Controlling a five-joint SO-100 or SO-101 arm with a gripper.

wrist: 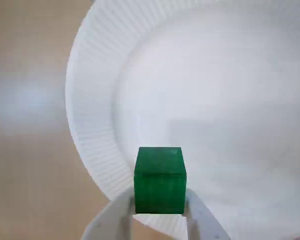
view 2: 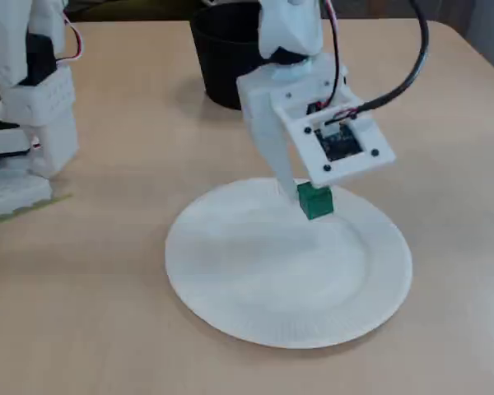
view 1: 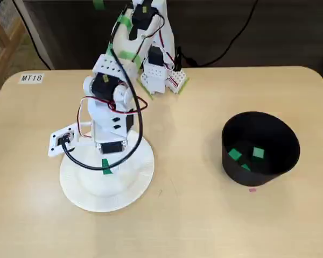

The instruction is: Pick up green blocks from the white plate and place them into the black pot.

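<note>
Your pincer (wrist: 160, 214) is clenched on one small green cube (wrist: 160, 175), held just inside the ribbed rim of the one round white paper plate (view 2: 230, 280). You cannot tell whether the cube touches the plate. The single black round pot (view 1: 261, 126) stands well apart, toward the right edge of the bench (view 1: 194, 215) in a fixed view, with open bench between them. Three green blocks (view 1: 234, 155) lie inside the pot.

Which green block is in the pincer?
The green block at the white plate, clamped in the pincer; the other green blocks lie loose inside the black pot.
</note>
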